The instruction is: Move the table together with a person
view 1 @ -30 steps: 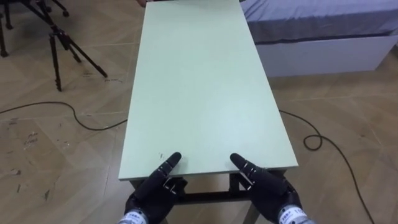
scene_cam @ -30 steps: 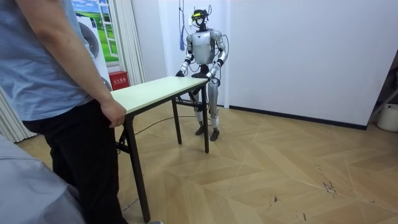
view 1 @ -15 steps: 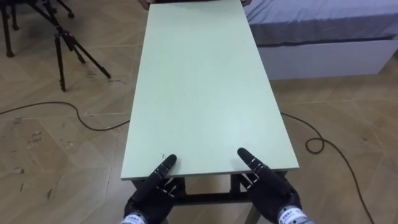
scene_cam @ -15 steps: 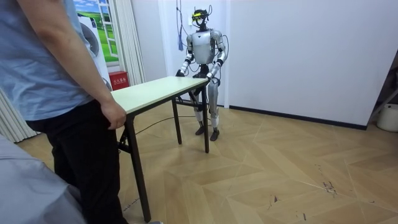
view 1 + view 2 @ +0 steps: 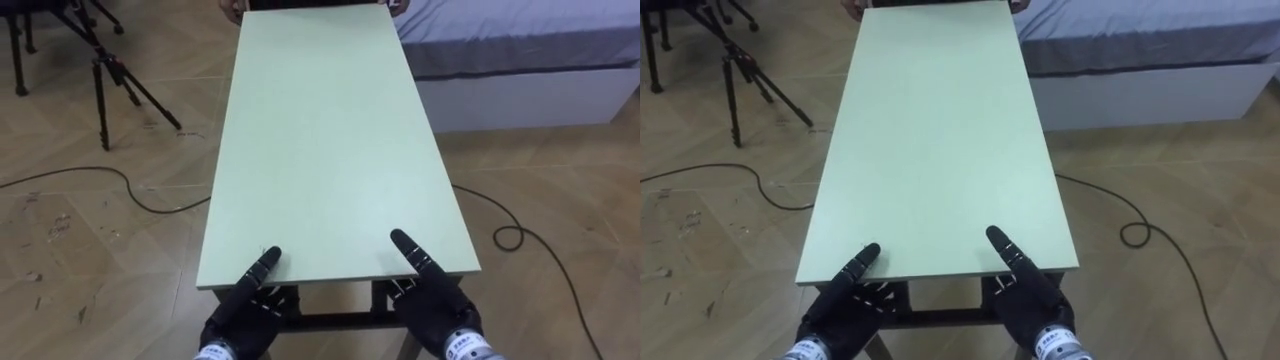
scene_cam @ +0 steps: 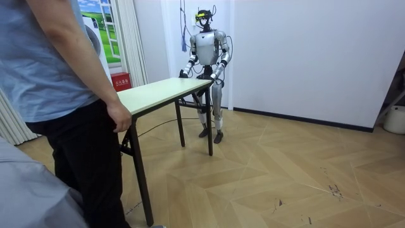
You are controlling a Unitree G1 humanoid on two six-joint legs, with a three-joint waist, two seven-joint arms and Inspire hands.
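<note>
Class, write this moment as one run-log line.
left hand: on table near edge | right hand: same edge | person: holding far end

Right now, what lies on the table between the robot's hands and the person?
Nothing: the left eye view shows bare tabletop from the left hand and right hand to the person.

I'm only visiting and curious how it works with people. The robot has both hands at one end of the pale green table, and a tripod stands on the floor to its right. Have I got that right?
Not quite. The tripod stands on the floor to the robot's left, as the left eye view shows. The rest holds: the left hand and the right hand are at the near end of the pale green table.
</note>
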